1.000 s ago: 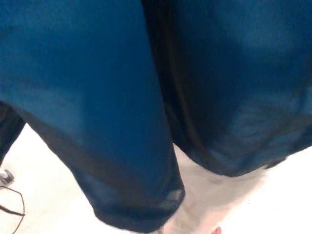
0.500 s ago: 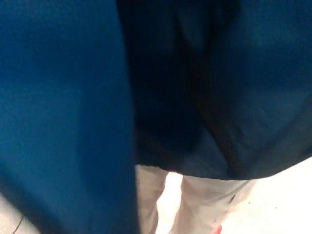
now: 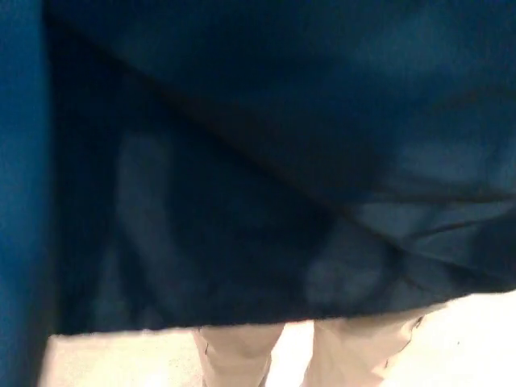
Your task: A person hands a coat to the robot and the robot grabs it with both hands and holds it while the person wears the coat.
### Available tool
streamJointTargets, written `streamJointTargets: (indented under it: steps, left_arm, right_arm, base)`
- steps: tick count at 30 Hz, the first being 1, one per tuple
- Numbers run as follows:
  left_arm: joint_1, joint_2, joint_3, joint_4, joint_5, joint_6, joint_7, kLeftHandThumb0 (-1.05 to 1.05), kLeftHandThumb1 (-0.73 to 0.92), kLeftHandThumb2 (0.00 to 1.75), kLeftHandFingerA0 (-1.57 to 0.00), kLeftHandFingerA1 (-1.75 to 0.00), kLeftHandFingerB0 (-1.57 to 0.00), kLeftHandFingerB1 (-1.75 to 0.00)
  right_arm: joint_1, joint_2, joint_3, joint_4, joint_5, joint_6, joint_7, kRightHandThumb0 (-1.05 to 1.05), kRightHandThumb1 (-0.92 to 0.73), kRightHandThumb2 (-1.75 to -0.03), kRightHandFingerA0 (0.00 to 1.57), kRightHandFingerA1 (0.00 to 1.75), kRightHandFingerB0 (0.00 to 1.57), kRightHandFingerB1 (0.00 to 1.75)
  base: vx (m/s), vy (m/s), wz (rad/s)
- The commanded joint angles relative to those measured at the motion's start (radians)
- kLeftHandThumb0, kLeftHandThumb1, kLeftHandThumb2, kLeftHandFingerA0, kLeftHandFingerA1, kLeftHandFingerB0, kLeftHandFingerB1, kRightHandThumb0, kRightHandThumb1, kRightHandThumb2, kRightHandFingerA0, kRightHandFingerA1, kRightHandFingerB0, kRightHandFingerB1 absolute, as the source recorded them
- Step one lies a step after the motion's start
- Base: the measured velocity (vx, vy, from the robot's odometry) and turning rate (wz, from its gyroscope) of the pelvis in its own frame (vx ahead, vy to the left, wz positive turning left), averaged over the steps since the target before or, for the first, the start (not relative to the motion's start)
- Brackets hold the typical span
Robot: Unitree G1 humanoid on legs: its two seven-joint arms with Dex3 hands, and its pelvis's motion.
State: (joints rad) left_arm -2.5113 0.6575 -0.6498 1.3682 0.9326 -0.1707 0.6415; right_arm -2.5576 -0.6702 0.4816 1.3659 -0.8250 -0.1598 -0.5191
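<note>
A dark blue coat (image 3: pixel 258 161) fills almost the whole head view, hanging close in front of the camera. Its hem runs across the lower part of the picture. A brighter blue fold of the coat (image 3: pixel 20 185) hangs down the left edge. Below the hem show a person's legs (image 3: pixel 242 355) in light beige trousers, standing on the pale floor. Neither of my hands shows; the coat hides everything above the hem.
Pale floor (image 3: pixel 476 347) shows at the bottom right and bottom left under the coat's hem. The person stands very close, directly in front.
The coat has swung to the left and spread wider across the view. The bright blue fold that filled the left half now covers only the left edge. The hem hangs lower and straighter.
</note>
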Motion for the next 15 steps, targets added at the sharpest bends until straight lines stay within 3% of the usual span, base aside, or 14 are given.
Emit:
streamJointTargets:
  steps: [1,15]
  left_arm:
    - [0.0,0.028,0.013,0.006,0.011,0.048,0.004,-0.45,0.66,0.6,-0.94,-1.75,-0.74,-1.25]
    - [0.004,0.03,0.018,0.006,0.017,0.047,0.004,-0.45,0.66,0.6,-0.94,-1.75,-0.74,-1.25]
  right_arm:
    - [-0.014,-0.004,-0.01,-0.009,-0.003,0.035,-0.035,-0.46,-0.43,-0.87,1.27,1.43,0.91,1.21]
    - [-0.01,0.0,-0.012,-0.008,-0.003,0.036,-0.037,-0.46,-0.43,-0.87,1.27,1.43,0.91,1.21]
  base:
    - [0.0,0.0,0.0]
    - [0.0,0.0,0.0]
